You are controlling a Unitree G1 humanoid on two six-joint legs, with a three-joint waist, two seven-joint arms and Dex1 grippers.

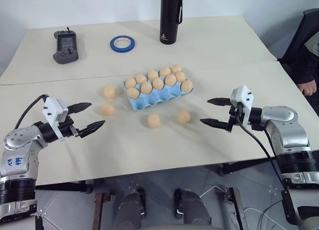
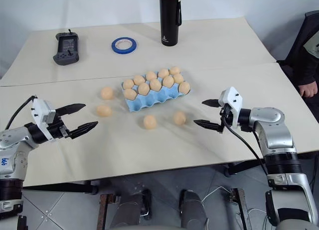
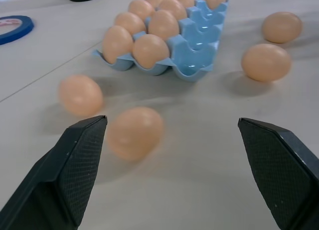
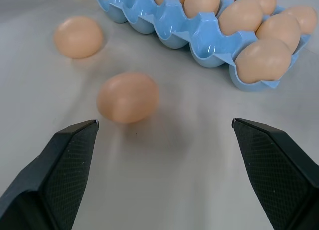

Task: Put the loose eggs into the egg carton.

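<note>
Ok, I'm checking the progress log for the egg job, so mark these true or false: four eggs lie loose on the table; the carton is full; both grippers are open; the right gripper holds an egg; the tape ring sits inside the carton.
1. Four loose eggs lie on the table: true.
2. The egg carton is full: false, its near row has empty pockets.
3. The left gripper and right gripper are both open: true.
4. The right gripper holds an egg: false, it is empty.
5. The blue tape ring sits inside the carton: false, it lies apart, farther back.

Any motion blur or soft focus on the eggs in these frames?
Left wrist view: the nearest loose egg and its neighbour look smeared, the egg carton crisper. Right wrist view: nearest egg soft-edged. Left eye view: eggs reasonably sharp.
</note>
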